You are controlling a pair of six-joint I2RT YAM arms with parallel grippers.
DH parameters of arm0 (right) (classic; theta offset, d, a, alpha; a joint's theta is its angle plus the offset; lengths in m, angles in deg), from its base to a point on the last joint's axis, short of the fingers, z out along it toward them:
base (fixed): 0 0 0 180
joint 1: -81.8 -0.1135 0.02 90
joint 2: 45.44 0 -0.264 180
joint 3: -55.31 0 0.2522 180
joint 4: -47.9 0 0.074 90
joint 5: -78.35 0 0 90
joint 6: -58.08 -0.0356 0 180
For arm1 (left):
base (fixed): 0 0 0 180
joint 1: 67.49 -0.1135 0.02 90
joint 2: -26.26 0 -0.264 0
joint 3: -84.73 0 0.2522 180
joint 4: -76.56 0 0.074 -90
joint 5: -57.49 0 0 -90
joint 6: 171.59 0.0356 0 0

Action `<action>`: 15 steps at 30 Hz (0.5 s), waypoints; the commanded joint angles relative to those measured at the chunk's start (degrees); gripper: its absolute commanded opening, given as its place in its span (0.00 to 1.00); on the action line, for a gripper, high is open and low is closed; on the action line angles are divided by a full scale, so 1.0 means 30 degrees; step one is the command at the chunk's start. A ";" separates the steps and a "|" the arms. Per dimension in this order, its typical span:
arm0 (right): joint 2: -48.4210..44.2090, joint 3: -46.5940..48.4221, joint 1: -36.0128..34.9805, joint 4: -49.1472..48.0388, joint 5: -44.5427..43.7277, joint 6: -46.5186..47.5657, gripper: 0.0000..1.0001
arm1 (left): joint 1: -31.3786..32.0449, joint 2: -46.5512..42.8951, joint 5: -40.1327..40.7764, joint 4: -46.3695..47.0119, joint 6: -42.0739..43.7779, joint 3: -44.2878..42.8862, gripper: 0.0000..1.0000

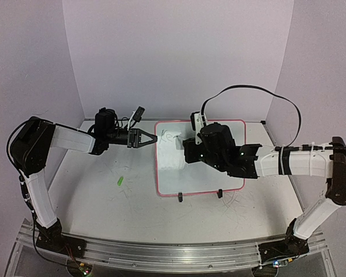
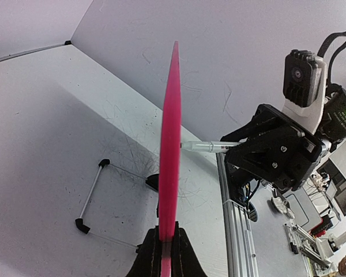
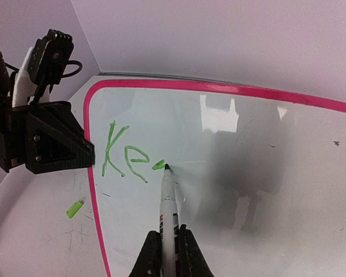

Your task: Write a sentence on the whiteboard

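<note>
**A:** Two tools, two jobs. Furthest left, the left tool (image 1: pixel 143 138) is closed down on the pink left rim of the whiteboard (image 1: pixel 202 184), pinching it.

**B:** Good. It should simply hold firm while the pen presses. Where does the board sit?

**A:** Mid-tabletop (image 1: pixel 92 190), between the arms. Its writing face is turned up toward the overhead camera, and its black feet (image 1: pixel 179 198) are at the near edge. The longer side seems to run left to right, though from above it looks nearly square.

**B:** And the sentence (image 3: pixel 127 157)?

**A:** Just "Ke" and the start of a third letter, in green. It sits in the far-left corner and reads rightward.

**B:** So most of it is unwritten. The right tool (image 3: pixel 167 254)?

**A:** Clamped shut on the marker (image 3: pixel 168 202). The barrel points left and slightly away, with the tip touching the board at that third letter.

**B:** Then I'd use light, even pressure and small letters, drifting right and leaving room for a second line.
</note>
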 commanded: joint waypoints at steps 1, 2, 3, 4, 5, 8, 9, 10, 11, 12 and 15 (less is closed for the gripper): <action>-0.0731 -0.0399 0.0348 0.0459 -0.1372 -0.0318 0.00 | 0.0171 -0.0998 -0.0988 0.0365 0.0071 -0.0074 0.00; -0.0756 -0.0419 0.0362 0.0465 -0.1384 -0.0323 0.00 | 0.0159 -0.1000 -0.0972 0.0373 0.0071 -0.0061 0.00; -0.0785 -0.0429 0.0377 0.0468 -0.1394 -0.0319 0.00 | 0.0150 -0.1001 -0.0963 0.0362 0.0071 -0.0048 0.00; -0.0816 -0.0452 0.0366 0.0482 -0.1418 -0.0333 0.00 | 0.0165 -0.1002 -0.0961 0.0365 0.0071 -0.0059 0.00; -0.0859 -0.0475 0.0380 0.0482 -0.1460 -0.0332 0.00 | 0.0166 -0.1002 -0.0969 0.0364 0.0071 -0.0067 0.00; -0.0857 -0.0415 0.0428 0.0497 -0.1442 -0.0206 0.00 | 0.0159 -0.0972 -0.0978 0.0380 0.0071 -0.0091 0.00; -0.0797 -0.0353 0.0435 0.0497 -0.1412 -0.0113 0.00 | 0.0167 -0.0972 -0.0971 0.0371 0.0071 -0.0072 0.00; -0.0717 -0.0265 0.0441 0.0461 -0.1325 -0.0027 0.00 | 0.0178 -0.0972 -0.0978 0.0369 0.0071 -0.0076 0.00; -0.0630 -0.0192 0.0451 0.0390 -0.1240 0.0088 0.00 | 0.0163 -0.0972 -0.0977 0.0374 0.0071 -0.0071 0.00; -0.0538 -0.0090 0.0450 0.0299 -0.1127 0.0179 0.00 | 0.0159 -0.0980 -0.0968 0.0380 0.0071 -0.0071 0.00; -0.0273 0.0193 0.0448 0.0085 -0.0883 0.0396 0.00 | 0.0162 -0.1010 -0.0981 0.0372 0.0071 -0.0079 0.00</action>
